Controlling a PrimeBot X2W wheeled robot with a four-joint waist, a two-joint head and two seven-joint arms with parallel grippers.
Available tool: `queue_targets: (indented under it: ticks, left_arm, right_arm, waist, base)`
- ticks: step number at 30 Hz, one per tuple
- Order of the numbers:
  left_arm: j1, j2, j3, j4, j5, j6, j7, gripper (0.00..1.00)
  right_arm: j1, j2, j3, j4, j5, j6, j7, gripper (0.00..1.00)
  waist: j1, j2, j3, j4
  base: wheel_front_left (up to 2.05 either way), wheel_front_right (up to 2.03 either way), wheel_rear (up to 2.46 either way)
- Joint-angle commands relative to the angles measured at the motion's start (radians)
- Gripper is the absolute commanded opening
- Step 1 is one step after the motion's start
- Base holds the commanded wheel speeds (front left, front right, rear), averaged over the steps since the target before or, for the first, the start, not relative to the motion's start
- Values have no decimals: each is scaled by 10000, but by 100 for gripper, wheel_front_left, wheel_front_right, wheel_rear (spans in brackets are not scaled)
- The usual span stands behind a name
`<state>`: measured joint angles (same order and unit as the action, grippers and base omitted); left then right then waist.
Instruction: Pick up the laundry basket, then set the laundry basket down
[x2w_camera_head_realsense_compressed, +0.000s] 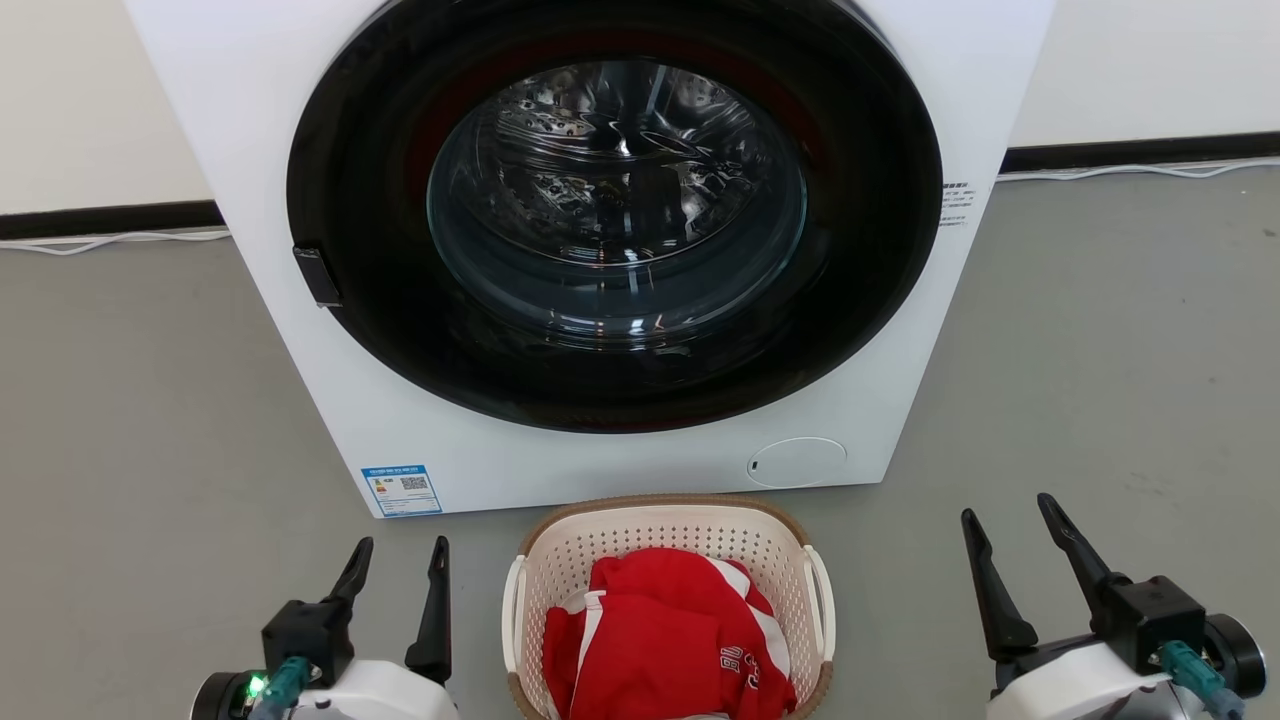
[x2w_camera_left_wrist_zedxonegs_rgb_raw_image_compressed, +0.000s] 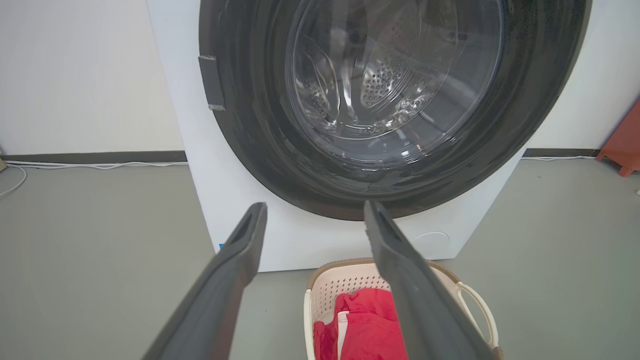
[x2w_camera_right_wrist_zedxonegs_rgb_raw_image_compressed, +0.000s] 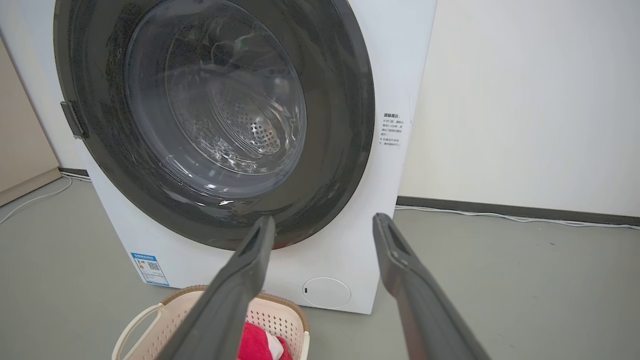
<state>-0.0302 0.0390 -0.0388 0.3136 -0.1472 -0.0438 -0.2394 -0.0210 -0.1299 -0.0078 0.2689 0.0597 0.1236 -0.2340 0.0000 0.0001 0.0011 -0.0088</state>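
Grey floor (x2w_camera_head_realsense_compressed: 130, 420) carries the laundry basket (x2w_camera_head_realsense_compressed: 660, 530), just before the washing machine (x2w_camera_head_realsense_compressed: 600, 460) and between your hands. Your left hand (x2w_camera_head_realsense_compressed: 402, 545) and right hand (x2w_camera_head_realsense_compressed: 1006, 506) both stand spread and empty. Pickup looks not yet begun. Next, bring each hand inward to a side handle (x2w_camera_head_realsense_compressed: 822, 600); the basket's near end seems cut off from view.

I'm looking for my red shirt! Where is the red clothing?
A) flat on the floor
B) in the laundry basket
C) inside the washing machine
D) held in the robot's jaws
B: the red clothing lies bunched inside the laundry basket, which stands in front of the washing machine.
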Motion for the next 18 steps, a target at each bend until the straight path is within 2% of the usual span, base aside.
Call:
queue_targets:
  ticks: [1, 18]
  left_arm:
    - [-188, 110, 233, -192, 491, 83, -172, 100]
    - [-159, 112, 210, -142, 646, 100, -224, 100]
  right_arm:
    - [-205, -193, 237, -230, -472, 70, -227, 100]
    - [-209, -198, 233, -266, -693, 71, -277, 100]
  waist:
    - [0, -1, -4, 2]
    - [0, -1, 57, 1]
  base:
    - [0, 0, 0]
    - [0, 0, 0]
